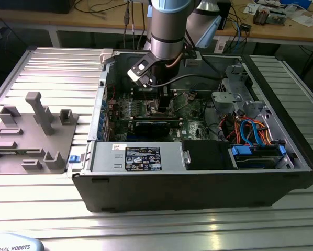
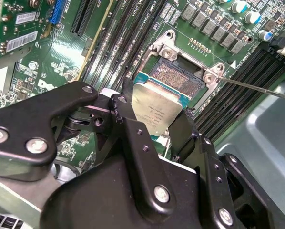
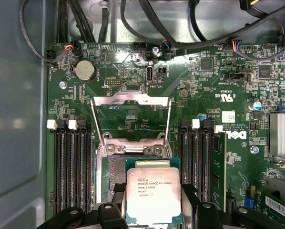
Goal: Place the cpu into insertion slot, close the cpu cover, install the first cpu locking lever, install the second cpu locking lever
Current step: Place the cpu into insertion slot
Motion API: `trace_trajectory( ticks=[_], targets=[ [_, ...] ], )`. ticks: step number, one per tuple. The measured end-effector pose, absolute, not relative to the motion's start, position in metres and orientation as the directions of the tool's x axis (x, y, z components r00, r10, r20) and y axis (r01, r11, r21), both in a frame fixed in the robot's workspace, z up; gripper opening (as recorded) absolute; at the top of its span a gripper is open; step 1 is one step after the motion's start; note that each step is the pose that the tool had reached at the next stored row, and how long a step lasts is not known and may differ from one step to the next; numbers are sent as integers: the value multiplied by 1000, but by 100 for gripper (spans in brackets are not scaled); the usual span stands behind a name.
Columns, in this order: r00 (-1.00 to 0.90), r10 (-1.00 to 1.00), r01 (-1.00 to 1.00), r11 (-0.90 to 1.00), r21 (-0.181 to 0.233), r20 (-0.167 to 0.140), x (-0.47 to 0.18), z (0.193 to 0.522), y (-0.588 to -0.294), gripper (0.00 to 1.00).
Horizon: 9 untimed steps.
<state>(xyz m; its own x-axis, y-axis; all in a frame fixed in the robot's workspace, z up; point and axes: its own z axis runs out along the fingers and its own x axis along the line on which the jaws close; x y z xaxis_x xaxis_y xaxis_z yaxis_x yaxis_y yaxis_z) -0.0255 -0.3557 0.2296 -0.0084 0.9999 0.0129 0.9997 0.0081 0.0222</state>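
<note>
One cpu: clamped by its edges between the jaws, held just over the insertion slot; we judge it not yet seated.
Cover: the cpu cover stands swung open, away from the slot.
Risk, offset: we see the chip covering only part of the slot; lowered so, a corner could crush contact pins.
Risk, tilt: an uneven release could leave it cocked on the rim.
Risk, lever: the thin locking lever lies near and could snag.
</note>
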Motion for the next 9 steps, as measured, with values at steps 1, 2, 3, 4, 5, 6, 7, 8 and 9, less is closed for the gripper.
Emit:
trace_trajectory(
  ticks=[1, 2, 3, 4, 5, 6, 7, 8, 9],
  targets=[
    [-8, 1000, 1000, 8, 22, 13, -26, 229, -356, 54],
    [-8, 1000, 1000, 8, 22, 13, -26, 229, -355, 54],
    [-8, 1000, 1000, 8, 22, 13, -26, 229, -355, 54],
    [-8, 1000, 1000, 8, 22, 12, -26, 229, -354, 54],
    [-9, 1000, 1000, 8, 22, 9, -26, 229, -352, 54],
    [-8, 1000, 1000, 8, 22, 7, -26, 229, -351, 54],
    [-8, 1000, 1000, 8, 22, 5, -26, 228, -350, 54],
    [-8, 1000, 1000, 8, 22, 2, -26, 228, -349, 54],
    [-8, 1000, 1000, 8, 22, 0, -26, 228, -349, 54]
  ],
)
